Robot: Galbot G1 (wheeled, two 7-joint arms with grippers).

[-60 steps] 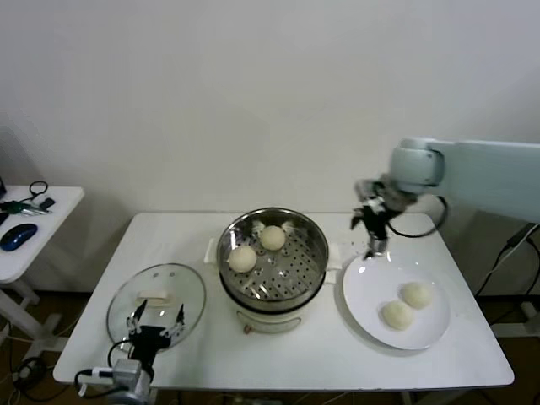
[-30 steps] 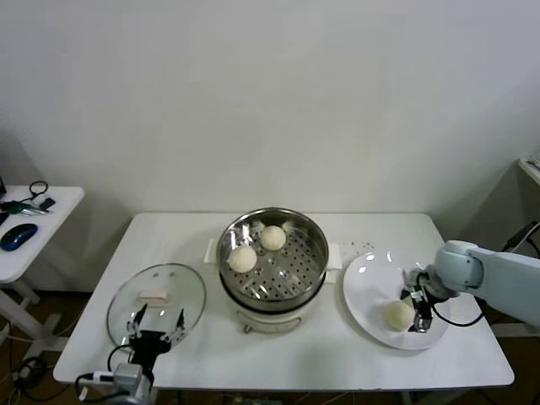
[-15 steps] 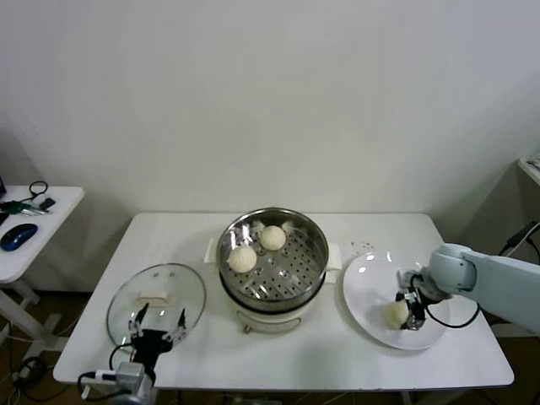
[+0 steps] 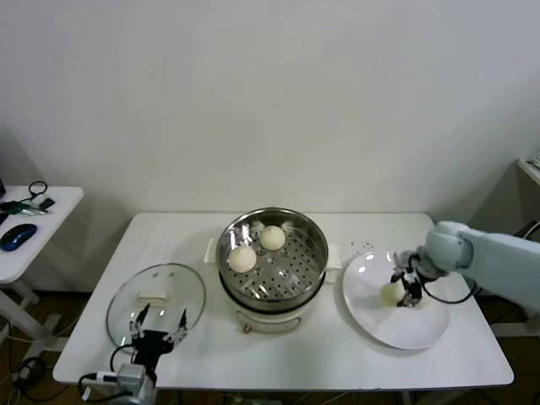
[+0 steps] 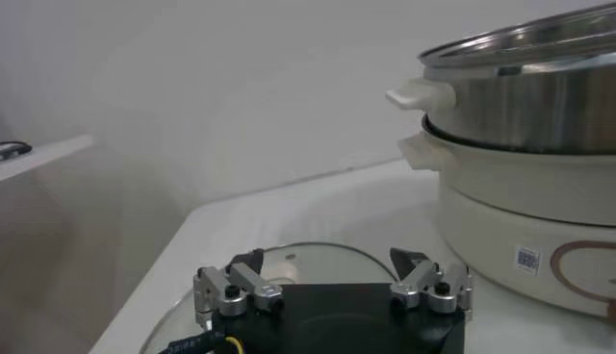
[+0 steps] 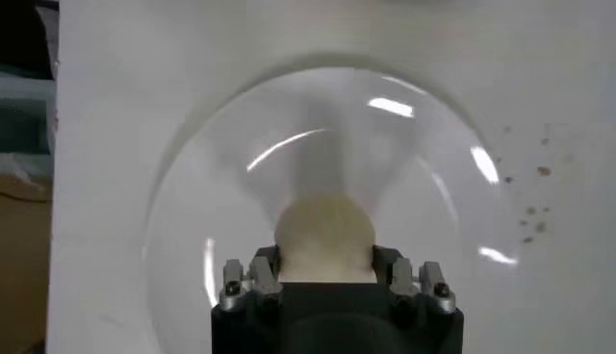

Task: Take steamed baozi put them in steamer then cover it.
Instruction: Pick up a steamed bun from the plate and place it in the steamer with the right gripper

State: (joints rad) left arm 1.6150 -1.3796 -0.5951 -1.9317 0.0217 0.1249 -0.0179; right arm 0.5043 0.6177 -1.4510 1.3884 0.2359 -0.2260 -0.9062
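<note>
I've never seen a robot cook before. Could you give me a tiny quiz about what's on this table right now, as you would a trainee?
1. How many buns lie in the steamer?
2. True or false: the glass lid sits on the steamer.
3. Which gripper grips a bun at the plate?

Key
1. Two.
2. False: it lies on the table, on the steamer's left.
3. The right gripper. The left gripper hangs open at the lid's near edge.
</note>
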